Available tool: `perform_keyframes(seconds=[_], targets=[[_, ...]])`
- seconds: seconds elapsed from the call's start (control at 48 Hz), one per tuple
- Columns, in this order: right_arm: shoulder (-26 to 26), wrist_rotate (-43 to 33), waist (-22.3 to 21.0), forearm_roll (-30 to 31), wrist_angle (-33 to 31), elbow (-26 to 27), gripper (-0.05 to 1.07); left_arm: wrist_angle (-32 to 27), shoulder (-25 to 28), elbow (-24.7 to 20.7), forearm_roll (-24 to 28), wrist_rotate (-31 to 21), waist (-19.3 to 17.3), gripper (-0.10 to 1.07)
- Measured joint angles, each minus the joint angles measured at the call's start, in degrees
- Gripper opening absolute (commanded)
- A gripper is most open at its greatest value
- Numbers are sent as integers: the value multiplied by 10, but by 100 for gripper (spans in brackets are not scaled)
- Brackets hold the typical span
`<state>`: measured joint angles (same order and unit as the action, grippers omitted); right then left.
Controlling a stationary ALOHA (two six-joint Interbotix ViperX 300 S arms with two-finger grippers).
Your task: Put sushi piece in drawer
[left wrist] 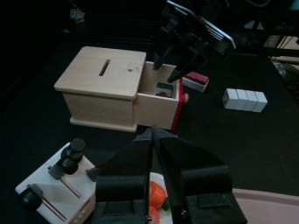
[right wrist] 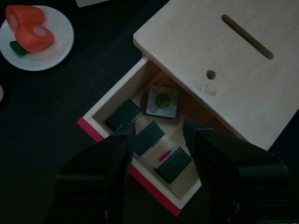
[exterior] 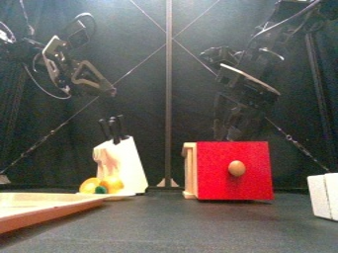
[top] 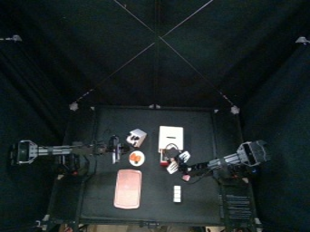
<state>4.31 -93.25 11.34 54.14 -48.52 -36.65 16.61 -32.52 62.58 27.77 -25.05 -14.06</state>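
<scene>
Black table [top: 103, 122] with the usual clutter. The biggest thing on it is the drawer [left wrist: 103, 87], a white box sitting around the middle, a bit toward the back edge. Its reddish pull-out part is slid open toward the front edge. The right arm comes in from the right edge and the right gripper [right wrist: 158, 140] hangs directly over the open tray, fingers spread wide with nothing between them. The left arm is on the left side with the left gripper [left wrist: 152, 140] held up above the knife block, and its fingers look pressed together, nothing in them. The pink board [top: 129, 190] lies flat near the front edge, left of centre. The white knife block [exterior: 119, 164] stands just left of the drawer with dark handles sticking out the top. In front of that is a small white plate [right wrist: 35, 54] with orange and red toy food on it. A row of little white cubes [left wrist: 243, 99] sits well apart from the drawer, toward the front edge on the right. The sushi piece [right wrist: 162, 102] is lying inside the open tray near the cabinet end. A few other dark green and white bits [right wrist: 173, 164] are in there beside it.
</scene>
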Motion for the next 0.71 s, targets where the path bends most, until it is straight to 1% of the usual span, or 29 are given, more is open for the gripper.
perform_keyframes(seconds=[0.708], targets=[[4, 0, 3, 0, 0, 0, 82, 2, 0, -1, -1, 0, 0, 53]])
